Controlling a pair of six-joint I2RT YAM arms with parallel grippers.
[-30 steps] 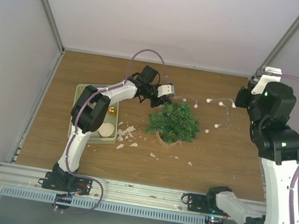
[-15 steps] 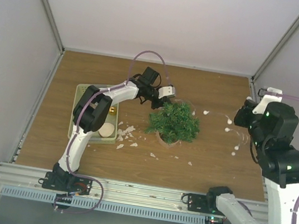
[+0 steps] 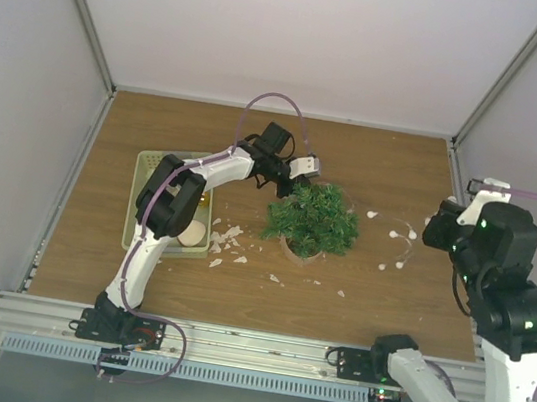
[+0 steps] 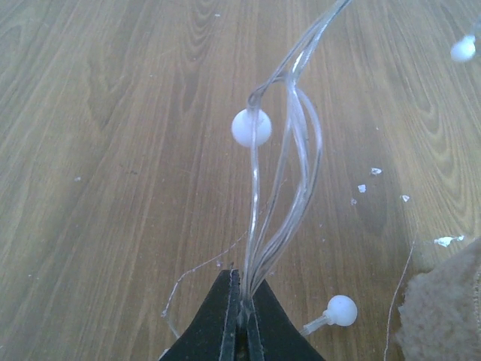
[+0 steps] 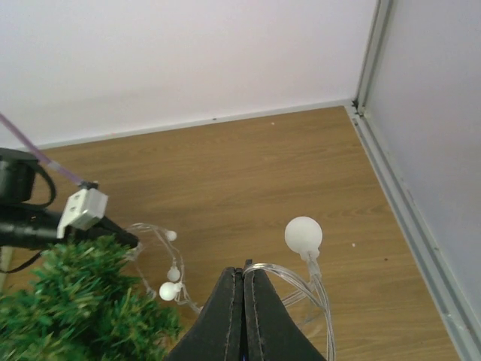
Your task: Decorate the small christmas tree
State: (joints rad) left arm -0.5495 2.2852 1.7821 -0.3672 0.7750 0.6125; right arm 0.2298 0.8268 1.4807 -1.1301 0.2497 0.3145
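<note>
**String gripped at both ends, tree between the hands**

The tree (image 3: 312, 218) stands mid-table (image 3: 405, 166). The left hand (image 4: 242, 304) is pinched tight on a bundle of clear string (image 4: 251, 128), just beside the tree's far-left branches. The right hand (image 5: 245, 278) is likewise clamped on the string, well apart to the tree's right. The string's long axis runs left to right past the tree's far side, so the left hand is the nearer one for laying it on. In the top view the clear wire between bulbs is hard to trace, and whether any rests on the branches cannot be told. The pot is mostly hidden under needles.
</note>
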